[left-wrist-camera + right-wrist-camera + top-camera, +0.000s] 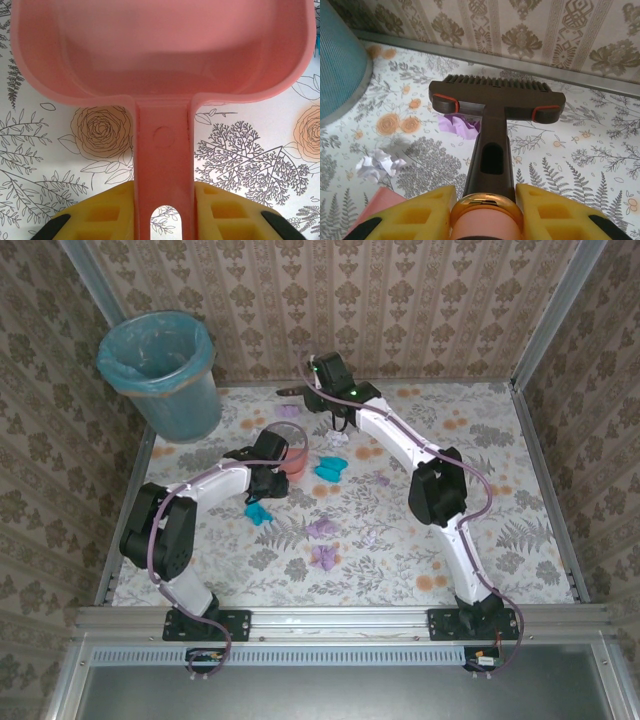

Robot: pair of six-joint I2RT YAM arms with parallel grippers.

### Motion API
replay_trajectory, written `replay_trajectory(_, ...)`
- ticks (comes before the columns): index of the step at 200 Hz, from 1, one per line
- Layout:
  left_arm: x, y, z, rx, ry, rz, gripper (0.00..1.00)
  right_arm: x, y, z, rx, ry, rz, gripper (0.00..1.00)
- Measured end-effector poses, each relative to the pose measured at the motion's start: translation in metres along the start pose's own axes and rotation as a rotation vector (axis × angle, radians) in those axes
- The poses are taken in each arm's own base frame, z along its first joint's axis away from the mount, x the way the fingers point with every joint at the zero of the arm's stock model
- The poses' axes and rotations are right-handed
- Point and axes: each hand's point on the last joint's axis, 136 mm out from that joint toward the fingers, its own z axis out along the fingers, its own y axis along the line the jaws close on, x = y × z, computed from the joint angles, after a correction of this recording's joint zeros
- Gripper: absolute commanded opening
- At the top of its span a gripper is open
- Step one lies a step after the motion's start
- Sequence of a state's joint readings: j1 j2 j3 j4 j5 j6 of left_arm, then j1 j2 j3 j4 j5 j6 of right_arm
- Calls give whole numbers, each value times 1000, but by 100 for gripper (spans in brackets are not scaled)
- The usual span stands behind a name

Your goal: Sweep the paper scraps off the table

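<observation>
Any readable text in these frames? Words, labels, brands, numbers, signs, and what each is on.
No text is legible.
dustpan: handle has a blank moulded circle, no letters.
brush: no marking visible.
bin: no print visible.
table: cloth has plant print only.
small part under the right arm's base: too small to read.
</observation>
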State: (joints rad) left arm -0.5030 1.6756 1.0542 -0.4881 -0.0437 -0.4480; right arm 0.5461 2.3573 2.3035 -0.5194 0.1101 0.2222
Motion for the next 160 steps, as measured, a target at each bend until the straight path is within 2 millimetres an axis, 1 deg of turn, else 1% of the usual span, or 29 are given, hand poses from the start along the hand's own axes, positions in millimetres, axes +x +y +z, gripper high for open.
replay_trajectory(52, -1, 2, 0, -13, -6, 1, 0, 25, 11, 2, 4, 74, -62, 0)
replay_trajectory(85, -2, 5, 0, -30, -12, 1, 0, 56, 13, 1, 6, 118, -89, 0)
replay_trajectory(100, -2, 6, 0, -33, -13, 1, 0, 64, 12, -6, 9, 121, -92, 0)
replay_trajectory(130, -3, 7, 0, -39, -15, 1, 0, 68, 14, -29, 5, 113, -98, 0)
replay_trajectory(160, -3, 7, 0, -41, -16, 1, 0, 83, 14, -52, 4, 131, -109, 0)
